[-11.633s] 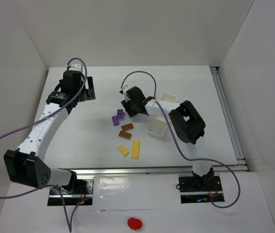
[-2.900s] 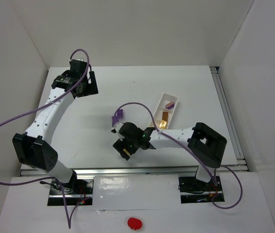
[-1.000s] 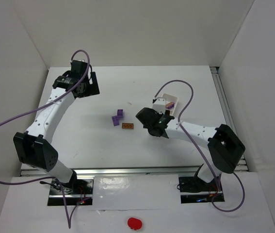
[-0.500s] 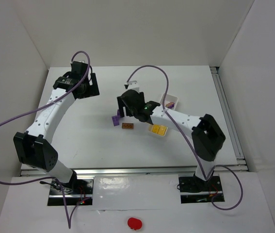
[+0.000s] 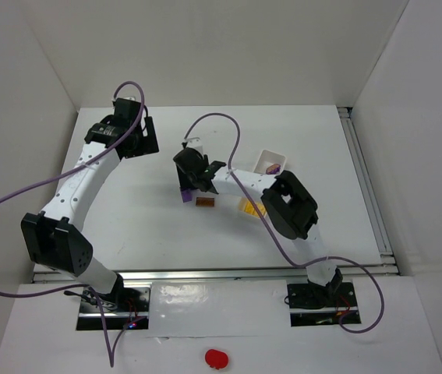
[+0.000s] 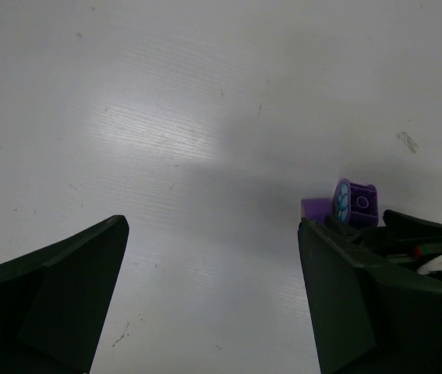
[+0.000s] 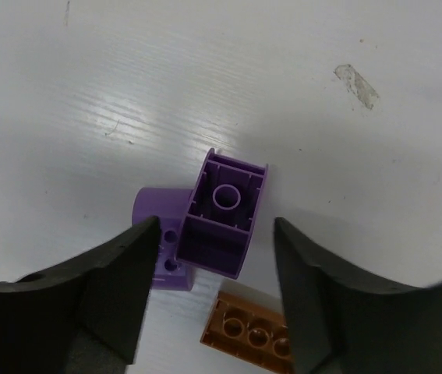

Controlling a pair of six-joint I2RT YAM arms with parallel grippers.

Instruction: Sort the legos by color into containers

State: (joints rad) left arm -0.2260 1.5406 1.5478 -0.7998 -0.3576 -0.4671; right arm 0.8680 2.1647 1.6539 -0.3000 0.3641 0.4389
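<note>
Right gripper (image 7: 217, 224): jaws part-open, straddling the purple brick (image 7: 225, 204), no grip yet.
Brick: frame centre, underside up, long axis top-to-bottom along the fingers.
Left gripper (image 6: 213, 234): wide, empty, farther off.
Tray (image 5: 263, 154): right of the brick.

From above, the right arm (image 5: 240, 175) hides the middle of the white tray (image 5: 267, 152) and most of the purple bricks (image 5: 185, 195). At the right wrist, the brown brick (image 7: 252, 333) runs off the bottom edge — its full length unseen.
</note>
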